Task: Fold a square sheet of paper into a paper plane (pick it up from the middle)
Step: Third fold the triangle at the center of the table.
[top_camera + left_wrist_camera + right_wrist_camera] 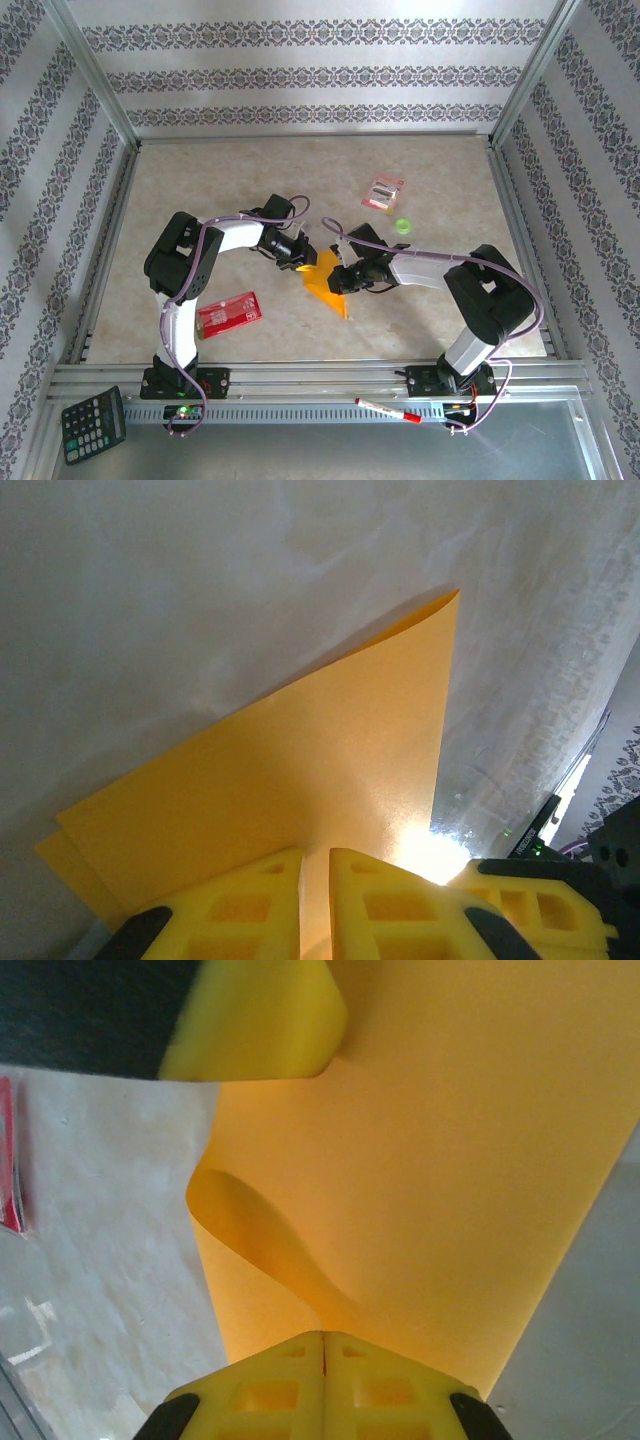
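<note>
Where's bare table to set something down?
Free: far-left beige tabletop behind the left arm; near strip between red rectangular packet and right arm's base. Crowded: centre, left gripper and right gripper pinching the orange-yellow paper sheet.

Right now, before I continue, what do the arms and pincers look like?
The left arm and right arm: white links, bulky black joints, thin purple cables looped alongside. The left pincer and right pincer: yellow plastic with square recesses, black behind.

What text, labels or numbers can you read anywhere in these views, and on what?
Nothing is legible.
red packet: white print, too small to read.
pink-and-white packet: markings blurred.
calculator: key labels too small.
marker: no label readable.
orange sheet of paper: plain, no print.
</note>
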Robot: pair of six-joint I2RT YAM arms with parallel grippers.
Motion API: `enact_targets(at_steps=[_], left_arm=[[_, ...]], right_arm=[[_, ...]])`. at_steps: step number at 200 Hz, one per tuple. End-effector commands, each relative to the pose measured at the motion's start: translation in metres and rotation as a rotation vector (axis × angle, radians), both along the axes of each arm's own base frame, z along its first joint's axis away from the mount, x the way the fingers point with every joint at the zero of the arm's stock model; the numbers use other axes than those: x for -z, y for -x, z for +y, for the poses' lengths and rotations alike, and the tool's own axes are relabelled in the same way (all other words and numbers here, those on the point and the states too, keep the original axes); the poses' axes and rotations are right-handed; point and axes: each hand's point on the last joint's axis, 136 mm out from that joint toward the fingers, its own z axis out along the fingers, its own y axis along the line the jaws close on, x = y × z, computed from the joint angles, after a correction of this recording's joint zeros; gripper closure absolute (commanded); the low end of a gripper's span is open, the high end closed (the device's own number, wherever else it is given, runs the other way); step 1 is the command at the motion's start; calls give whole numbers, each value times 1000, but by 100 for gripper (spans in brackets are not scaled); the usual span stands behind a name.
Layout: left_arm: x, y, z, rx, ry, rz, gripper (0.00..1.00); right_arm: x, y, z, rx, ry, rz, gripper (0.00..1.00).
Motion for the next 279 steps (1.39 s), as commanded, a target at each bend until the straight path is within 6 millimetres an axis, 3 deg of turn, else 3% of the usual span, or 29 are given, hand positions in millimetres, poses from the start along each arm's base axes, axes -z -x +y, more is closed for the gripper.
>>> enact_targets(at_steps=[1,189,279], left_arm=[[26,12,10,9,-79,62,85],[27,13,8,12,-80,70,85],[29,15,10,11,-85,71,85]], right_arm=[[-1,-6,3,-26,-19,-12,99],[8,-11,0,-58,12,0,96],[3,-13,2,-70,-2,-4,96]])
